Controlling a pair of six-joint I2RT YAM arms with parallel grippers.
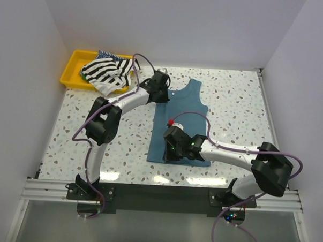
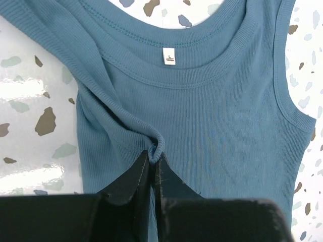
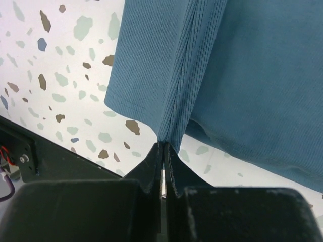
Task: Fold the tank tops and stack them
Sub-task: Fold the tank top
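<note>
**Two claws pinch the teal tank top (image 1: 192, 101)**

Top view: the teal tank top lies spread on the speckled tabletop (image 1: 234, 103), with its neck pointing away from the arm bases. The left claw (image 1: 163, 95) is at the far left corner of the top, by the strap and armhole. The right claw (image 1: 170, 152) is at the near left corner, on the hem. Well beyond the left claw and to its left, a yellow tray (image 1: 71, 74) sits in the far corner of the tabletop. The black-and-white striped tank top (image 1: 105, 73) lies crumpled in the tray, partly over its rim.

Left wrist view: the left claw is closed on a small fold of the armhole edge. Its two fingers almost meet, with cloth between them, and a little bulge of the edge stands just above the tips. Ahead of the claw is the scoop neck with a small white label (image 2: 169, 56). To the right of the claw the other armhole lies flat.

Right wrist view: the right claw is shut tight on the hem, and a ridge of ribbed cloth runs up from its tips. To the left of this claw is bare tabletop
</note>
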